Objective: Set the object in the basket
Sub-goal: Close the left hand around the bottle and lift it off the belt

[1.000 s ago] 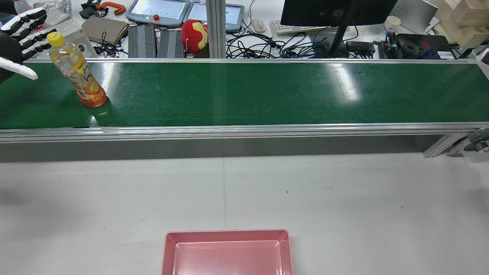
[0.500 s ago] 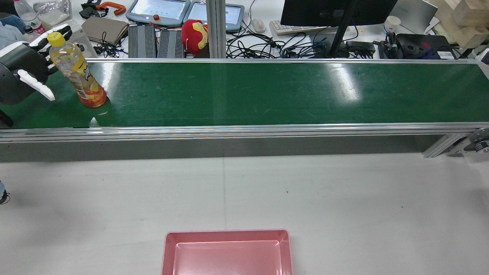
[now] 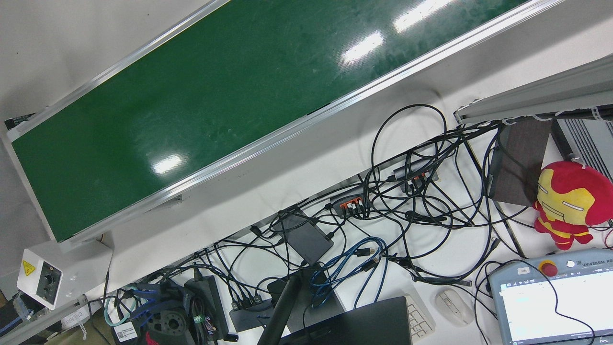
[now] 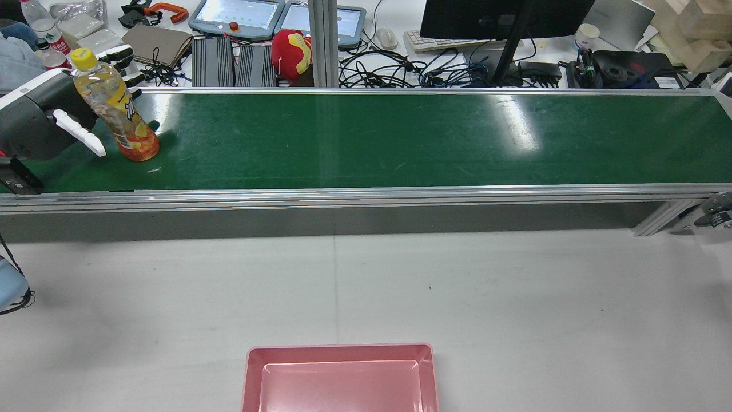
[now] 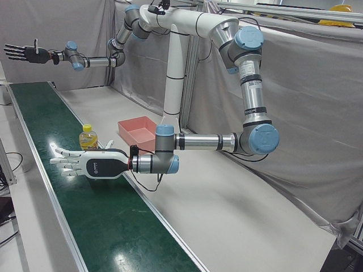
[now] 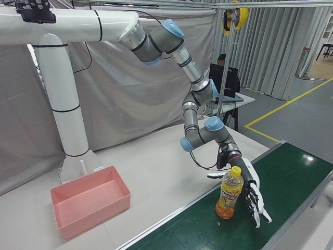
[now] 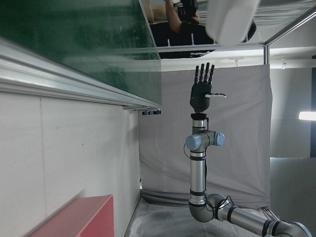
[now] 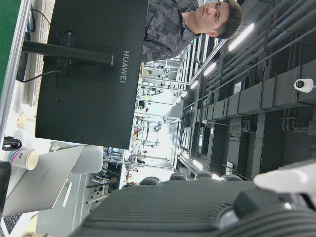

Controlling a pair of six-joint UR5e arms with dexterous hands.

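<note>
Green conveyor belt [image 4: 366, 140] carries the upright orange drink bottle [image 4: 114, 114] at its left end. Your left hand [image 6: 252, 198] is spread beside it, grasping nothing: close next, then carry to the pink basket [image 4: 340, 377]. Your right hand [image 5: 22, 52] hangs spread, well apart.

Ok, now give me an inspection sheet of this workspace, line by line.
Surface: green belt carries only one bottle; grey table in front of it.
Job's things: bottle upright at the belt's left end in the rear view; pink basket empty on the table.
Clutter: plush toy, monitor and keyboard beyond the belt.
Hands: left hand open beside the bottle, contact unclear; right hand open, raised past the belt's far end.
Cables: tangle beyond the belt, none on it.
Surroundings: grey curtains; a person at a desk.
</note>
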